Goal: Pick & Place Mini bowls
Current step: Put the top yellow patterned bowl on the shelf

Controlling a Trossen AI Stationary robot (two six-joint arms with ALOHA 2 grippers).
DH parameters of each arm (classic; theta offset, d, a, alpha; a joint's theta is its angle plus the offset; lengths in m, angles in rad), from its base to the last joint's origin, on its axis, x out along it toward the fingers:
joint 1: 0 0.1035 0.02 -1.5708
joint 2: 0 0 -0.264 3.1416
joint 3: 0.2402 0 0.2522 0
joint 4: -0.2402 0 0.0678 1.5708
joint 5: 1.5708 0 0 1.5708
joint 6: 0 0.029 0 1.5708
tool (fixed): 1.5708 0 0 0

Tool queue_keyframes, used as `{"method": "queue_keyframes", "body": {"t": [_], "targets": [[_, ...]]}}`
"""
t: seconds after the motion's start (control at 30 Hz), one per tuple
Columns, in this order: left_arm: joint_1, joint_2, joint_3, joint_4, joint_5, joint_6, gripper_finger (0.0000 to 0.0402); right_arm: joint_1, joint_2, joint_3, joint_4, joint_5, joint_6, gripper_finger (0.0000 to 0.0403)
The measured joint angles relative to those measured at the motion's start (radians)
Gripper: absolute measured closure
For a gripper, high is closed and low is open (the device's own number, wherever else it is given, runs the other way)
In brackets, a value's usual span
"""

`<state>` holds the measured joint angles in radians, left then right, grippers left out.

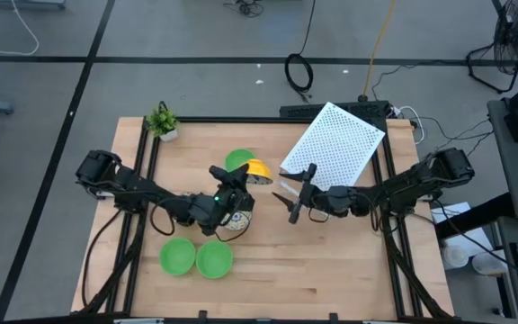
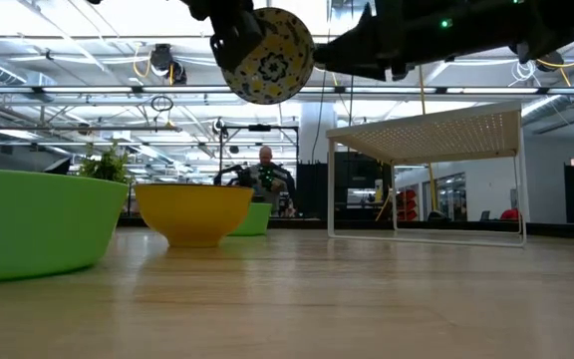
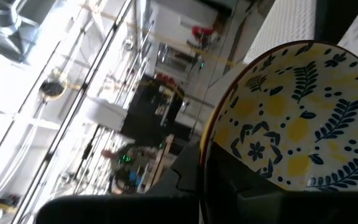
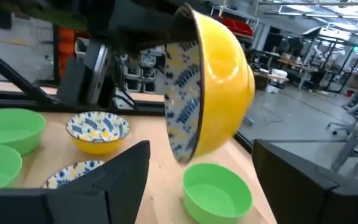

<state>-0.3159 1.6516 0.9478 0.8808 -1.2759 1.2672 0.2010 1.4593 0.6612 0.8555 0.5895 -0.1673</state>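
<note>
Six mini bowls in play and five sit on the table: two green bowls (image 1: 177, 256) side by side near the front edge, a third green bowl (image 1: 236, 159) further back, and two patterned ones, yellow outside. One of those, the resting floral bowl (image 4: 98, 130), sits upright in the open. The other one (image 1: 233, 222) is mostly tucked under the left arm in the overhead shot. Number six, the lifted bowl (image 2: 267, 55), is well clear of the table. The left gripper (image 1: 244, 180) pinches its rim, one finger inside and one outside as far as I can tell. That edge grip is probably why it hangs tipped on its side, showing the blue and yellow pattern to one camera and its plain yellow shell to the other. It's roughly mid-table, just in front of the back green bowl. The right gripper (image 1: 293, 195) hovers close by with its fingers spread wide and nothing between them, aimed straight at the lifted bowl. My guess is it's lined up for a handoff, or just waiting for its turn. A rim pinch on a tilted bowl looks a bit sketchy to me and could slip if it gets bumped. The white perforated panel (image 1: 334, 142) at the back right and the little potted plant (image 1: 162, 121) in the far left corner are both out of the way.
</note>
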Motion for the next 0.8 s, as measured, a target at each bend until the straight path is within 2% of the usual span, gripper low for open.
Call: {"method": "queue_keyframes", "body": {"t": [0.1,0.37,0.47,0.6,0.7,0.8], "targets": [[0.000,0.000,0.000,-0.003,0.050,-0.021,0.0390,-0.022,0.000,0.023,-0.007,0.008,0.000,0.0133],[0.004,-0.001,0.000,0.002,0.063,-0.032,0.0390,-0.071,0.000,0.064,-0.024,-0.015,0.003,0.0135],[0.004,-0.001,-0.001,0.002,0.089,-0.067,0.0388,-0.086,0.000,0.064,-0.028,-0.012,0.025,0.0149],[0.004,-0.001,0.008,0.004,0.160,-0.117,0.0378,-0.108,0.000,0.064,0.004,0.000,0.013,0.0200],[0.004,-0.002,0.010,0.005,0.179,-0.144,0.0382,-0.118,0.001,0.064,0.038,-0.012,-0.007,0.0263],[0.004,-0.001,0.013,0.014,0.191,-0.172,0.0383,-0.120,0.003,0.066,0.072,0.023,-0.059,0.0332]]}}
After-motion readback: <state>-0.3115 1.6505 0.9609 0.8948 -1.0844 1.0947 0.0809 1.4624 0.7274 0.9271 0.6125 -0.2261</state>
